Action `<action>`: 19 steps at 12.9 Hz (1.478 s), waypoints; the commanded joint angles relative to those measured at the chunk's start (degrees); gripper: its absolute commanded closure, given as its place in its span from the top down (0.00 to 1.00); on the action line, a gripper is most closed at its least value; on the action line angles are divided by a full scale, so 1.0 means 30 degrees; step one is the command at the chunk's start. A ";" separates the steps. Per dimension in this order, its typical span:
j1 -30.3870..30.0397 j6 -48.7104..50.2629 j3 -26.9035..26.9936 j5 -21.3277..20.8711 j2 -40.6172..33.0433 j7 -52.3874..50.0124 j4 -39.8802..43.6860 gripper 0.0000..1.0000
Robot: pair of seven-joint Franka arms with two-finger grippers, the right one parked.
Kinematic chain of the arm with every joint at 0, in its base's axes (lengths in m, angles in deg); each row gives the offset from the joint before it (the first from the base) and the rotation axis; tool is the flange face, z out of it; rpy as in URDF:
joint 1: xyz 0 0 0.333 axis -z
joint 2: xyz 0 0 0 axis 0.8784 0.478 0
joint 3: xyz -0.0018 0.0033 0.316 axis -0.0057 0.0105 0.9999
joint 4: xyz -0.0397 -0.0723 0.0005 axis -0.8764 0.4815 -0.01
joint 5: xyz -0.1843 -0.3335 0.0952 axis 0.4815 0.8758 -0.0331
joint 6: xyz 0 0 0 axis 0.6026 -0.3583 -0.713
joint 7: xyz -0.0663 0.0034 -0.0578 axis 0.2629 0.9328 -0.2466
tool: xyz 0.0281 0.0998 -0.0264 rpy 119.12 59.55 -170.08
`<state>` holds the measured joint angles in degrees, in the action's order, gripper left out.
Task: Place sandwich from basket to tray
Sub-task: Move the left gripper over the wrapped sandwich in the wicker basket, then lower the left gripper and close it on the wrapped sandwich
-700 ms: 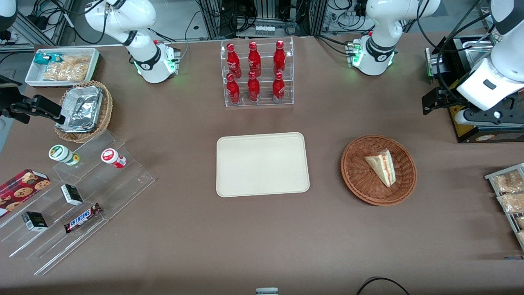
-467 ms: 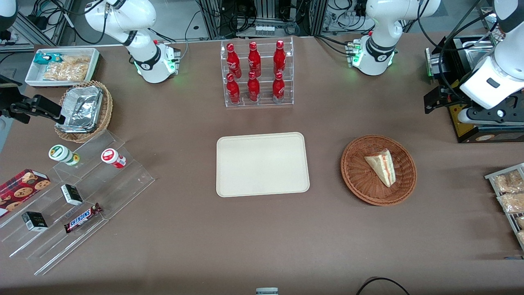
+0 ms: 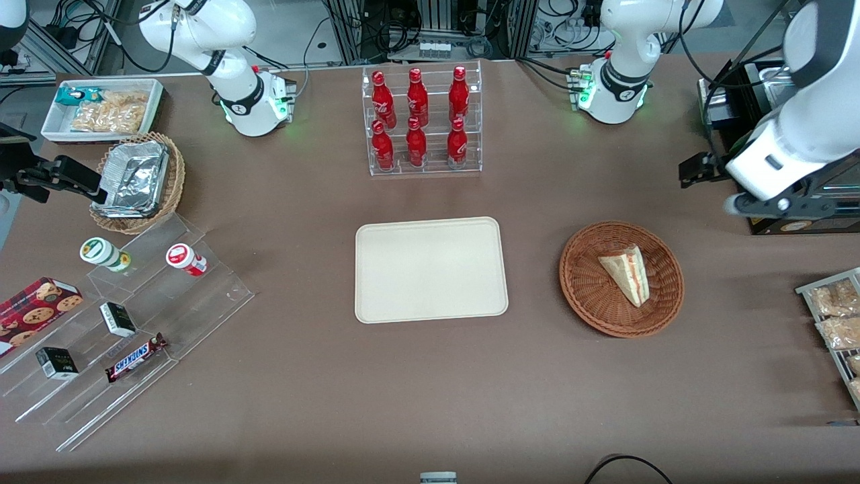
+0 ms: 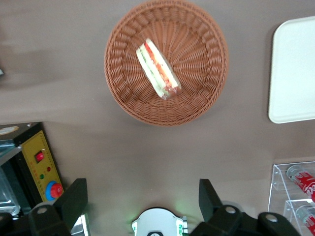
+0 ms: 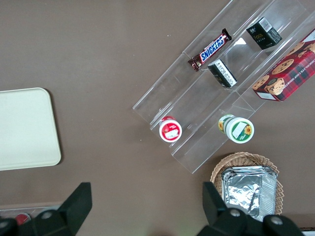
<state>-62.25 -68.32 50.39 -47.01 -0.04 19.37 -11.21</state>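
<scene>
The sandwich (image 3: 628, 272) (image 4: 157, 69), a pale wedge with red and green filling, lies in the round reddish-brown basket (image 3: 584, 296) (image 4: 128, 93). The cream tray (image 3: 430, 269) (image 4: 295, 73) lies flat beside the basket, toward the parked arm's end, with nothing on it. My gripper (image 3: 776, 204) (image 4: 141, 196) hangs high over the table, farther from the front camera than the basket and a little toward the working arm's end. Its fingers (image 4: 74, 201) stand wide apart, open, with nothing between them.
A clear rack of red bottles (image 3: 422, 121) stands farther from the front camera than the tray. A black box with a yellow panel (image 3: 793, 222) (image 4: 42, 162) sits under my arm. A wire rack of snack packets (image 3: 833, 323) lies at the working arm's table end.
My left arm has come down a little. The sandwich, basket and tray have not moved.
</scene>
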 commanded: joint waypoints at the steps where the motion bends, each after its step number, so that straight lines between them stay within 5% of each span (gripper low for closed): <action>1: 0.0238 -0.1813 0.0120 0.0044 0.0209 0.0156 -0.1630 1.00; 11: 0.0268 -1.3648 0.0091 0.0044 0.2317 -0.0223 -0.8750 1.00; 19: 0.0678 -1.5532 0.0090 0.0073 0.2788 -1.2554 -0.9458 1.00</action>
<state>-60.60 -113.48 50.35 -46.80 8.66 -13.05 -38.71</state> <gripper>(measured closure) 0.000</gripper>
